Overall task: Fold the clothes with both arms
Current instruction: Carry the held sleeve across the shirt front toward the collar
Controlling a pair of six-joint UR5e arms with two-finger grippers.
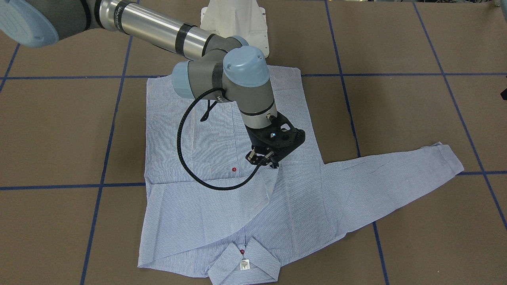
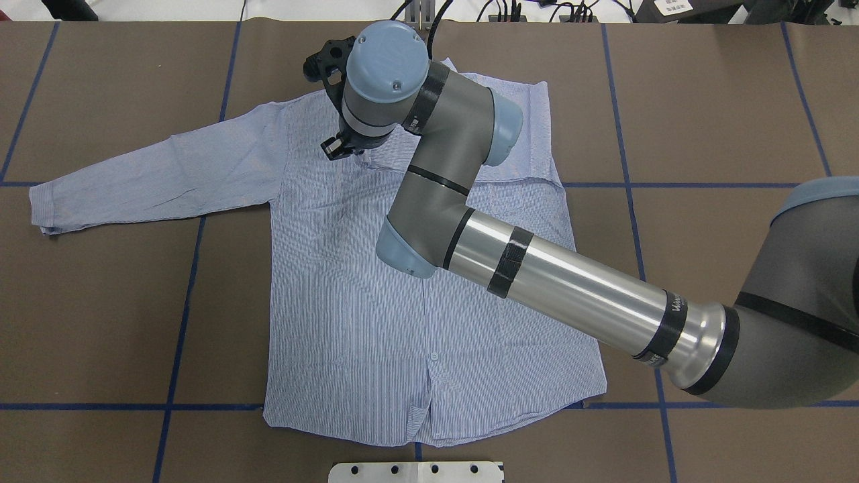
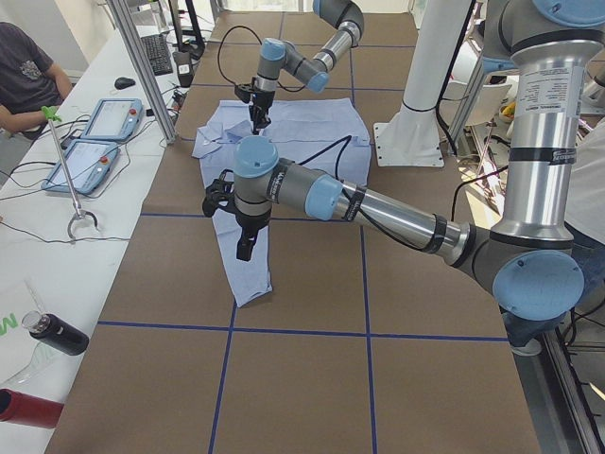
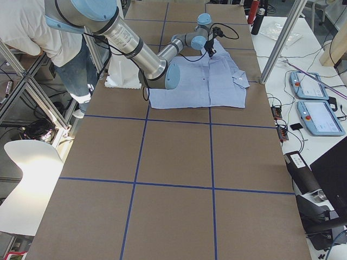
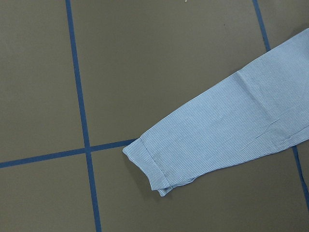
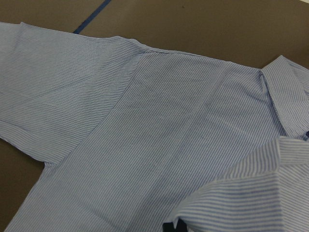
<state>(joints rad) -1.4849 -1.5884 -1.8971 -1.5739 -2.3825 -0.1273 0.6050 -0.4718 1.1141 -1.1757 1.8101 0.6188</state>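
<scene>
**Item 1, far left of the overhead view.** Cuff [image 2: 41, 213] of the spread sleeve [image 2: 154, 178], laid flat on the table [image 2: 704, 100]. The sleeve's long axis is set from the cuff at the left edge, rising slightly, to the shoulder at upper centre. In the left wrist view the cuff is seen from straight above, low in the frame, beside a crossing of blue tape lines [image 5: 87, 147]. No fingers are shown there.

**Item 2.** Left gripper [image 3: 244, 242], found only in the exterior left view, pointed downward over that sleeve. Whether it is open or closed cannot be told. The left arm [image 3: 397, 213] is stretched nearly level from the frame's right. This arm is judged the nearer to the spread sleeve, and the cuff the likely pick point.

**Item 3, centre.** Shirt [image 2: 349, 315], front up and buttoned, hem toward the lower edge.

**Item 4, upper centre.** Right gripper [image 2: 337, 147], pointed downward and clenched on the end of the folded sleeve [image 1: 206, 211], which is laid slantwise across the chest. In the right wrist view, striped cloth is seen lifted close to the lens at lower right.

**Item 5, right.** Right arm [image 2: 570, 282], brought in from the right edge and reached across the shirt, elbow bent.

Letting go of the folded sleeve is judged due first. The spread sleeve would then be carried rightward across the chest.
</scene>
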